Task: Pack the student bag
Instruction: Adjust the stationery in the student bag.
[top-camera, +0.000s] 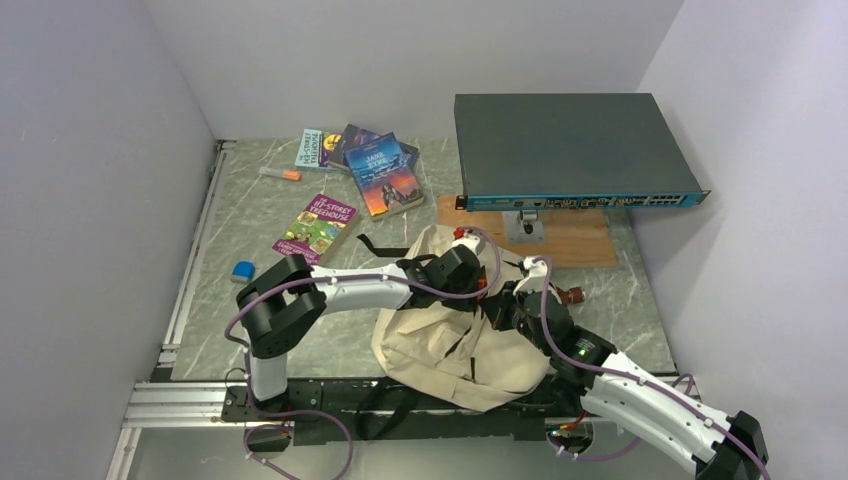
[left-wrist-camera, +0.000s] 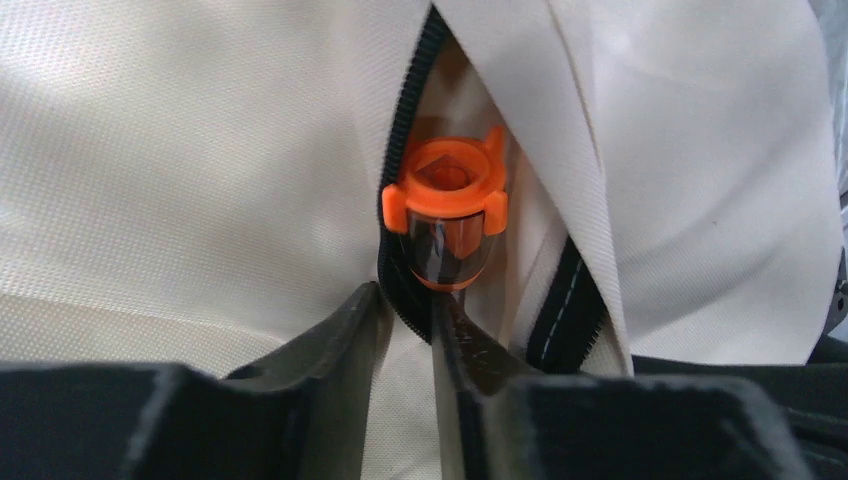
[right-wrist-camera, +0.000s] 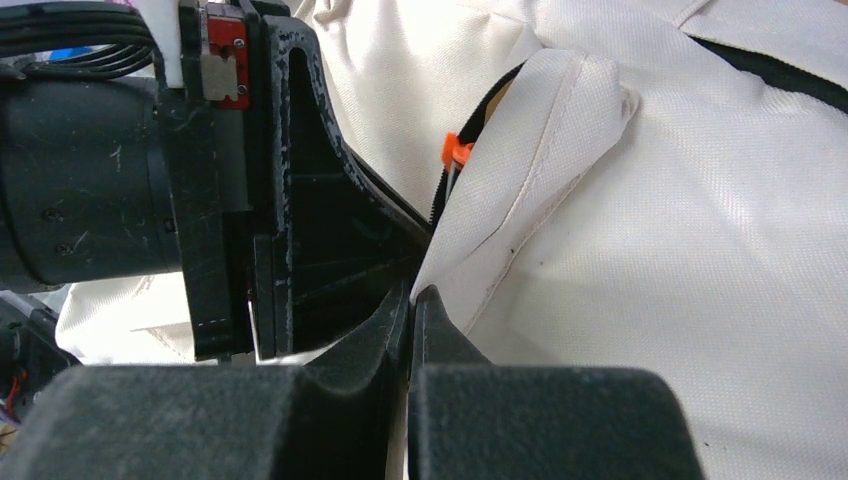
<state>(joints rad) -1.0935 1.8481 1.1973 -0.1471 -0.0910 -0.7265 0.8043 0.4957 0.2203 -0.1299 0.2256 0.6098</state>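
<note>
The cream student bag (top-camera: 450, 345) lies flat at the near middle of the table, its dark zipper partly open. My left gripper (top-camera: 472, 268) is over the top of the bag. Its jaws stand slightly apart at the zipper edge (left-wrist-camera: 408, 305) and hold nothing. A clear, round-ended container with an orange collar sits in the opening just past the fingertips; it also shows in the right wrist view (right-wrist-camera: 455, 150). My right gripper (top-camera: 512, 300) is shut on the fabric flap of the bag (right-wrist-camera: 530, 170) beside the opening (right-wrist-camera: 412, 292). Several paperback books (top-camera: 385, 175) lie at the back.
A purple book (top-camera: 315, 228), an orange-capped marker (top-camera: 280, 174) and a small blue item (top-camera: 242, 270) lie on the table's left part. A dark network switch (top-camera: 575, 150) stands on a wooden board (top-camera: 575, 245) at the back right. Walls close in both sides.
</note>
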